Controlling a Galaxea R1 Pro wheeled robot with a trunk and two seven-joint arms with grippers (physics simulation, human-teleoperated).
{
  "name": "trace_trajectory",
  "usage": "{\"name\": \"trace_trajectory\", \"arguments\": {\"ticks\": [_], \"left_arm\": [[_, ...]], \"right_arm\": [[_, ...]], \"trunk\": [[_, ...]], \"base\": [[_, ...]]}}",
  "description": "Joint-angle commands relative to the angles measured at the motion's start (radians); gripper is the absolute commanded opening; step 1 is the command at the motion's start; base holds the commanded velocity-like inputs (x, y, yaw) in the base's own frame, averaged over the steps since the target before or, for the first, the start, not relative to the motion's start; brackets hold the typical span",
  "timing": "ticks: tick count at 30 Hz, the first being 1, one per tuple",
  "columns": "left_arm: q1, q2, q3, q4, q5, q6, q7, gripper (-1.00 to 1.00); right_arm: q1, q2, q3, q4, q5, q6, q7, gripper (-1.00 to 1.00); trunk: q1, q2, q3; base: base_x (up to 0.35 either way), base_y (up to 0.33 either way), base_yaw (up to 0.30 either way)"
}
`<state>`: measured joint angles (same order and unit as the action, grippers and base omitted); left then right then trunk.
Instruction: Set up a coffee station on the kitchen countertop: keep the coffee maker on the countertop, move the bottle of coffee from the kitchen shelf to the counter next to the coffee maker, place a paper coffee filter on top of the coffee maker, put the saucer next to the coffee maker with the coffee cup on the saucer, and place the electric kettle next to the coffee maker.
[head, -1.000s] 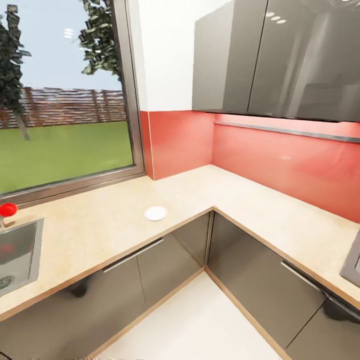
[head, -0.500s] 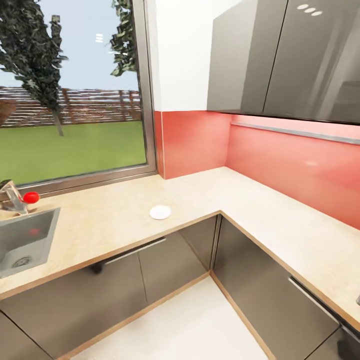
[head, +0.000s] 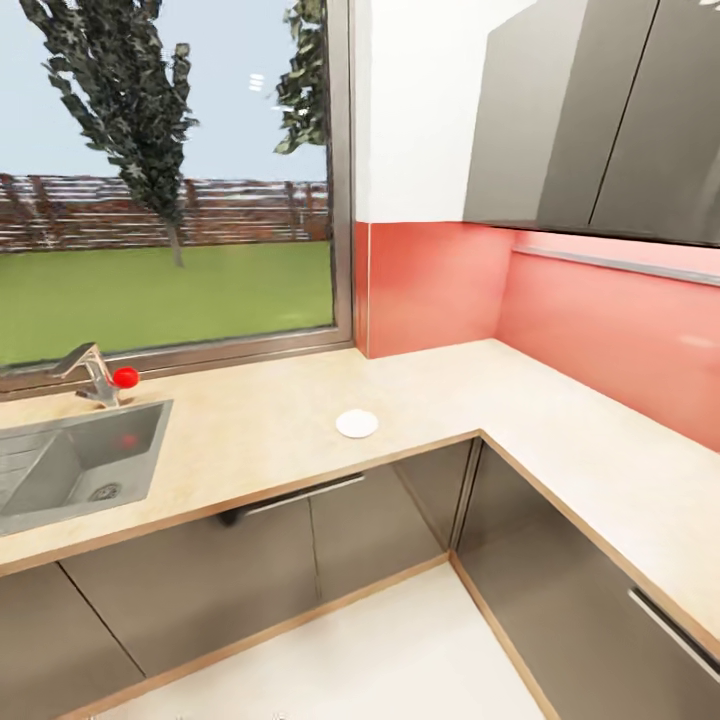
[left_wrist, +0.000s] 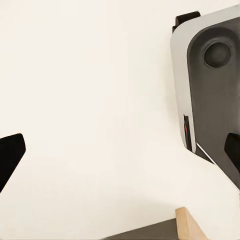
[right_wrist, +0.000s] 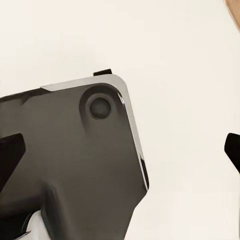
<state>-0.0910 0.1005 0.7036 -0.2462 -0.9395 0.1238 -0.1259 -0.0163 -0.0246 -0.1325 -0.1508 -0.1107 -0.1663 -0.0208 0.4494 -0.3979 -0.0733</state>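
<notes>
A small flat white saucer (head: 357, 423) lies alone on the light-tan kitchen countertop (head: 250, 430), close to its front edge and a little left of the inner corner. Nothing rests on the saucer. In the left wrist view my left gripper (left_wrist: 120, 155) is open, its dark fingertips (left_wrist: 10, 156) far apart over the pale floor. In the right wrist view my right gripper (right_wrist: 121, 150) is likewise open and holds nothing. Both wrist views look down at the robot's grey base (left_wrist: 210, 90).
A steel sink (head: 70, 465) with a faucet and red knob (head: 125, 377) is set in the counter at left, under a big window (head: 170, 190). The counter turns along the red backsplash (head: 600, 330) at right. Grey wall cabinets (head: 600, 110) hang above; the white floor (head: 370, 650) lies below.
The whole head view has swung left: the faucet has come fully into view and the saucer sits further right in the picture. Nothing on the counter has moved.
</notes>
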Motion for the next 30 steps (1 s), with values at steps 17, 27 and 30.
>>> {"name": "trace_trajectory", "arguments": {"ticks": [17, 27, 30], "left_arm": [[-0.001, -0.001, 0.008, -0.002, -0.007, 0.003, -0.008, 1.00], [-0.001, -0.001, 0.008, -0.001, -0.007, 0.003, -0.008, 1.00], [-0.001, -0.001, 0.008, -0.002, -0.007, 0.003, -0.009, 1.00]], "right_arm": [[-0.001, 0.000, 0.001, 0.000, -0.011, -0.002, 0.003, 1.00], [-0.001, -0.001, 0.001, 0.000, -0.011, -0.004, 0.002, 1.00], [-0.001, -0.001, 0.000, 0.000, -0.011, -0.004, 0.001, 1.00]], "trunk": [[0.001, -0.002, -0.002], [0.001, -0.002, -0.002], [0.001, -0.002, -0.002]], "base": [[0.000, 0.000, 0.281], [0.000, 0.000, 0.282], [0.000, 0.000, 0.282]]}}
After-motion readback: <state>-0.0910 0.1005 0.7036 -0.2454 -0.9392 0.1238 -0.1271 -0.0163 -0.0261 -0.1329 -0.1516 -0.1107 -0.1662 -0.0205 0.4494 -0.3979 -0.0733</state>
